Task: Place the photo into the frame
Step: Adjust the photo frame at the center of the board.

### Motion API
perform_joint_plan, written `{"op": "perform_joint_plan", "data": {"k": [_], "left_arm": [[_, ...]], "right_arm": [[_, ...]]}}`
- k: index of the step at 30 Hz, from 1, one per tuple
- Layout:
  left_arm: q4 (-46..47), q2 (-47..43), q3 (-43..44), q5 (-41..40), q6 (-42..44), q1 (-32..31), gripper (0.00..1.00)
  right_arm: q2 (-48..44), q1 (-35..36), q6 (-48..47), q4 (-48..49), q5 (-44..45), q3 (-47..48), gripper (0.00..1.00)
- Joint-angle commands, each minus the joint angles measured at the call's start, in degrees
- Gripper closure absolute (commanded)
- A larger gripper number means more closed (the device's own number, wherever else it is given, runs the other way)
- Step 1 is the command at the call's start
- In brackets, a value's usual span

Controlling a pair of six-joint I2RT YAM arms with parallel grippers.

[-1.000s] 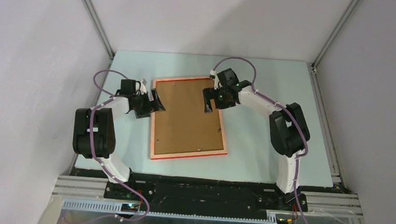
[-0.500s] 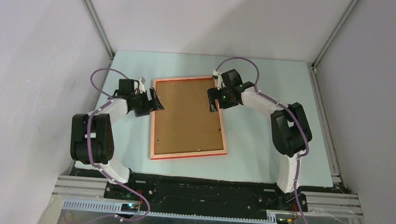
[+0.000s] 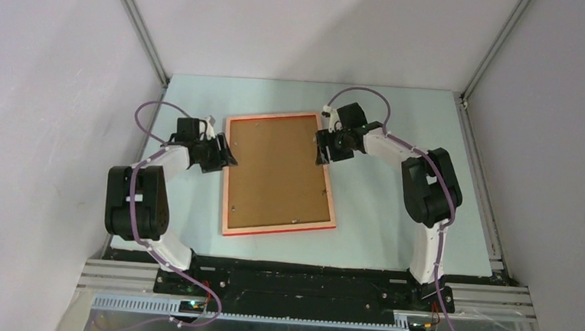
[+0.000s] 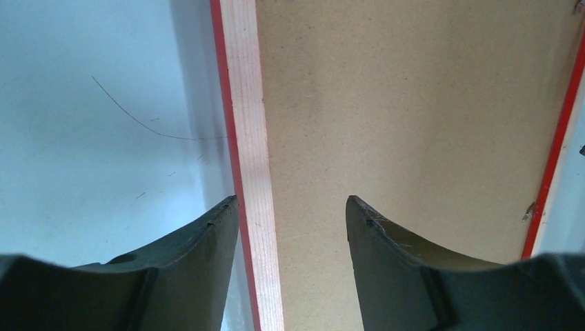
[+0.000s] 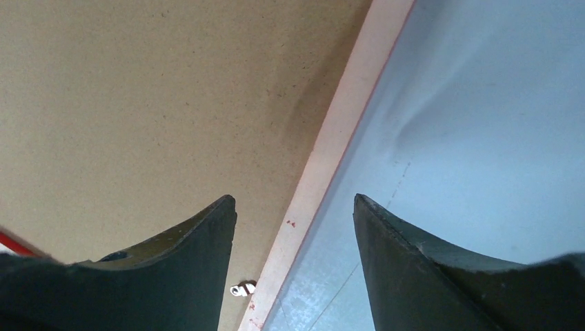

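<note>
Where it lies flat on the pale blue worktop (image 3: 399,126), the frame (image 3: 279,226) is face down: its pale wooden back rails and the brown backing board (image 3: 277,172) look upward, and a line of red shows along the near short side. Its long axis runs away from the arm bases, the far end leaning slightly to the left. Worktop shows on all four sides of it.

At the frame's left long side, a little beyond the middle, the left fingers (image 3: 225,152) point inward across the rail. From the left wrist, they stand moderately apart and straddle the rail (image 4: 252,138), one finger (image 4: 200,262) over the worktop (image 4: 103,172), the other over the board (image 4: 414,103); the gap is wider than the rail, and nothing is gripped.

At the frame's right long side, also a little beyond the middle, the right fingers (image 3: 321,153) mirror this. They too are parted, one finger (image 5: 186,248) above the board (image 5: 138,89), the other above the worktop (image 5: 497,138), with the rail (image 5: 345,117) running diagonally between them. Whether any fingertip touches the frame cannot be told.
</note>
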Motion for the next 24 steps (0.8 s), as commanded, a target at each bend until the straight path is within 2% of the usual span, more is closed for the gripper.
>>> {"op": "perform_joint_plan", "data": {"k": [1,12,16,22,24], "left_arm": [[0.3,0.9,0.4,-2.0,2.2,-0.5,0.37],[-0.4,3.2,1.0,-1.1,3.2,-1.6,0.41],[-0.6,3.5,1.3,-0.8,3.3,-2.0,0.41],[-0.9,3.1,2.0,-0.1,3.5,-2.3,0.36],[-0.9,2.7,2.3,-0.4,3.9,-2.3,0.34]], "right_arm": [[2.4,-0.3,0.2,1.7,-3.2,0.2,0.34],[7.2,-0.3,1.5,0.2,-4.0,4.2,0.46],[6.6,-0.3,1.4,-0.2,-2.4,3.6,0.62],[3.7,-0.5,1.0,0.3,1.1,0.4,0.93],[2.6,-0.8,1.0,0.4,1.5,-1.0,0.98]]}}
